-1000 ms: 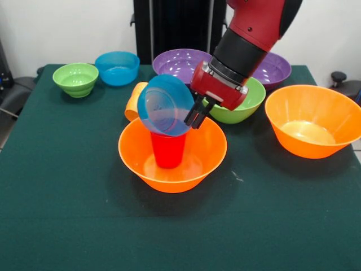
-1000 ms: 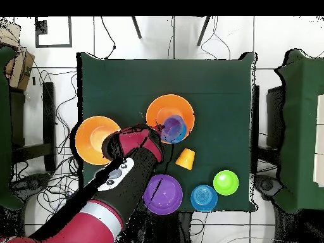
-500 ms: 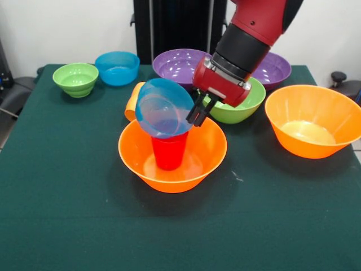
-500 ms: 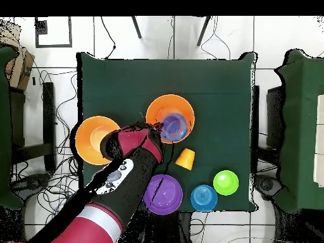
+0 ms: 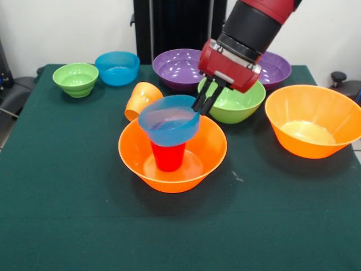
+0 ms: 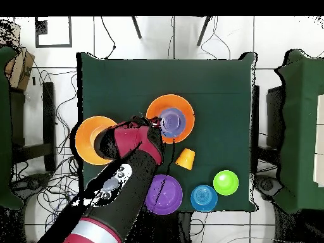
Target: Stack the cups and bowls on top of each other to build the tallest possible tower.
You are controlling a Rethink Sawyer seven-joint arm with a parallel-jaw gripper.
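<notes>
Small green bowl (image 5: 76, 78): seen upper left, beside a blue bowl (image 5: 117, 68).
Orange cup (image 5: 141, 100): tipped, behind the tower.
Tower (image 5: 172, 147): centre; red cup (image 5: 168, 156) upright in an orange bowl (image 5: 146, 164), capped by a second blue bowl (image 5: 168, 127).
Gripper (image 5: 205, 103): fingers closed, at that bowl's right rim.
Second orange bowl (image 5: 316, 127): right.

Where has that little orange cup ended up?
In the front view the orange cup lies tipped on the green cloth, just behind and left of the middle orange bowl, in front of the purple bowl.
</notes>
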